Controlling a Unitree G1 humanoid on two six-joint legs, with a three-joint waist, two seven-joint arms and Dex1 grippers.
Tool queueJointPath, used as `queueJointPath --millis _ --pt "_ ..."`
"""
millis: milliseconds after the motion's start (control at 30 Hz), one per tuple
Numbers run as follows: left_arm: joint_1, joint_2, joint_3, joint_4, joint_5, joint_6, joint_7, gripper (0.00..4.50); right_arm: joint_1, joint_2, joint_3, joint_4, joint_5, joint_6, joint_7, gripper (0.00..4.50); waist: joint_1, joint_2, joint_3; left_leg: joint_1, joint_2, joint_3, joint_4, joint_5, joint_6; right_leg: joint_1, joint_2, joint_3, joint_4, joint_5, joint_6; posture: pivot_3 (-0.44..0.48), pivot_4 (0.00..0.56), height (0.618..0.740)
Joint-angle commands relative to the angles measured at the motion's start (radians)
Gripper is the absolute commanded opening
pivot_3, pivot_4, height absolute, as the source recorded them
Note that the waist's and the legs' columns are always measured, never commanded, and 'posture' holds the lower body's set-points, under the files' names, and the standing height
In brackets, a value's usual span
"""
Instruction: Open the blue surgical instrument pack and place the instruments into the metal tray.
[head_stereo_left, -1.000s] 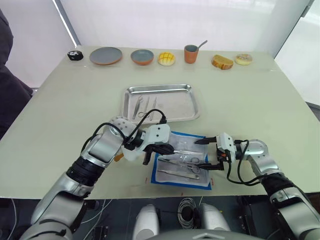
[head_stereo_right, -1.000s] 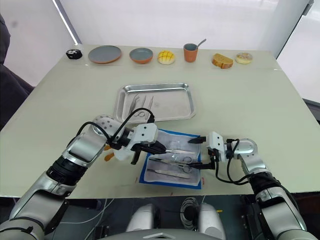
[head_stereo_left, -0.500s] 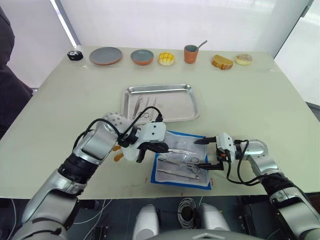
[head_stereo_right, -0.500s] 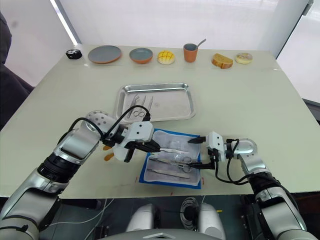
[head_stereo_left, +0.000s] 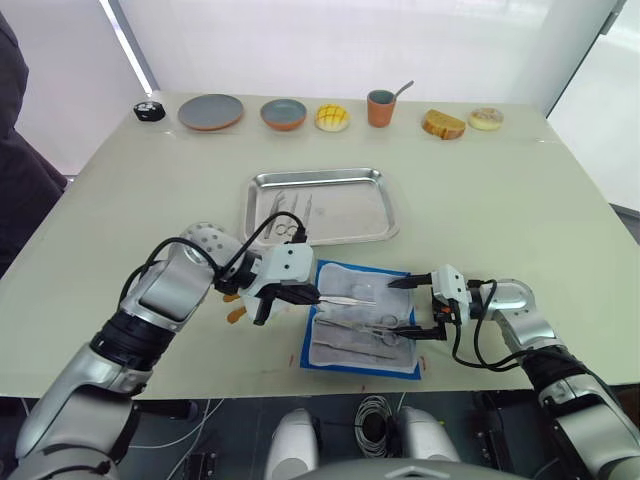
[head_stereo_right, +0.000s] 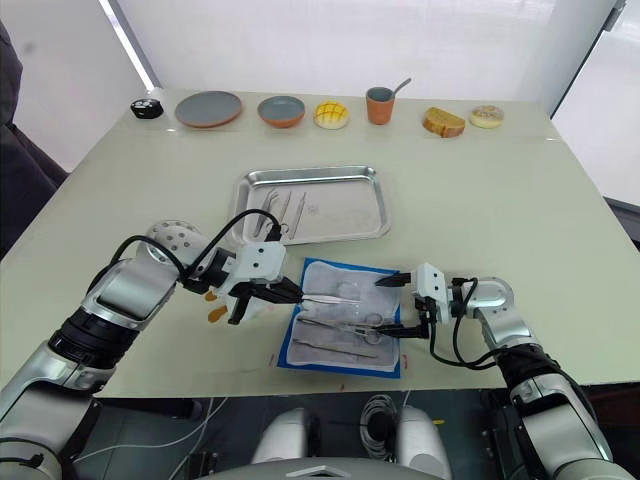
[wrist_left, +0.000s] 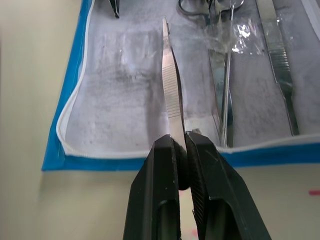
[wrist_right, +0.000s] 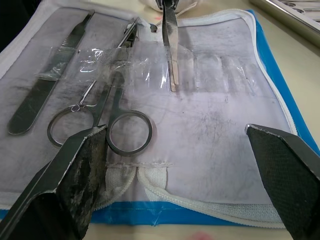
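Since a second ago the left gripper (head_stereo_left: 308, 296) has pulled back toward the robot's left, dragging a pair of tweezers (wrist_left: 171, 87) partway out over the far-left part of the opened blue surgical instrument pack (head_stereo_left: 362, 322), jaws pinched tight on its end. Right gripper (head_stereo_left: 424, 308) sits at the pack's right edge with jaws spread wide, holding nothing. Scissors (wrist_right: 118, 118) and another flat tool (wrist_right: 46, 92) lie in the pack on the table, and a few instruments (head_stereo_left: 290, 212) are already in the metal tray (head_stereo_left: 370, 220) just behind it.
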Motion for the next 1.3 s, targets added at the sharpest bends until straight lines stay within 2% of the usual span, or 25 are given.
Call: queueJointPath --millis 33,400,533,767,833,967,1100,1233,1300 --pt "0.022 0.036 0.078 -0.033 -0.039 -0.024 -0.002 0.08 0.067 -0.011 0.081 0.138 -0.164 0.07 -0.088 4.5 -0.001 0.0 0.0 0.0 0.0 0.0 0.0 0.0 0.0 0.0 0.0 0.0 0.0 0.0 0.0 0.0 0.15 0.74" --pt "0.142 0.123 0.249 -0.033 -0.136 -0.134 -0.027 0.08 0.05 -0.01 0.087 0.155 -0.165 0.065 -0.073 4.5 -0.002 0.0 0.0 0.001 0.003 0.0 -0.001 -0.002 -0.003 -0.001 -0.004 0.001 -0.001 0.0 0.0 0.0 0.15 0.74" --pt "0.174 0.129 0.3 -0.023 -0.144 -0.148 0.003 0.08 0.043 -0.011 0.09 0.159 -0.164 0.065 -0.069 4.5 -0.003 0.0 0.0 0.001 0.003 0.0 -0.002 -0.002 -0.004 -0.001 -0.005 -0.001 -0.001 0.0 0.0 0.0 0.15 0.74" --pt "0.182 0.049 0.367 0.009 -0.147 -0.043 0.191 0.08 0.035 -0.013 0.096 0.165 -0.162 0.062 -0.063 4.5 -0.003 0.0 0.0 0.001 0.003 0.0 -0.003 -0.002 -0.004 -0.002 -0.005 -0.002 -0.001 0.0 0.001 0.0 0.15 0.74" --pt "0.158 0.005 0.374 0.032 -0.12 -0.021 0.285 0.08 0.032 -0.015 0.098 0.168 -0.161 0.062 -0.061 4.5 -0.003 0.0 0.0 0.001 0.003 0.0 -0.003 -0.002 -0.004 -0.002 -0.005 -0.003 -0.001 0.0 0.001 0.0 0.15 0.74" --pt "0.071 -0.143 0.389 0.042 -0.077 0.133 0.559 0.08 0.023 -0.018 0.1 0.17 -0.159 0.064 -0.058 4.5 -0.001 0.0 0.0 0.001 0.002 0.0 -0.003 0.0 0.0 -0.002 -0.004 -0.008 -0.001 0.0 0.0 0.0 0.15 0.74" --pt "-0.035 -0.301 0.371 0.016 -0.029 0.381 0.807 0.08 0.019 -0.02 0.103 0.172 -0.159 0.064 -0.055 4.5 -0.002 -0.001 0.001 0.001 0.0 -0.001 -0.003 0.0 0.0 -0.001 0.001 -0.009 0.0 0.002 0.001 0.0 0.15 0.74" --pt "-0.129 -0.434 0.362 0.017 -0.011 0.549 0.961 0.08 0.017 -0.021 0.106 0.172 -0.158 0.065 -0.055 4.5 -0.003 -0.001 0.001 0.001 -0.001 -0.001 -0.002 0.0 0.0 0.0 0.004 -0.007 0.0 0.004 0.003 0.0 0.15 0.74" --pt "-0.17 -0.532 0.372 0.02 0.015 0.634 1.087 0.08 0.014 -0.021 0.105 0.173 -0.157 0.065 -0.056 4.5 -0.002 -0.001 0.001 0.001 -0.001 -0.002 -0.002 0.0 0.0 0.0 0.005 -0.007 0.0 0.004 0.003 0.0 0.15 0.74"
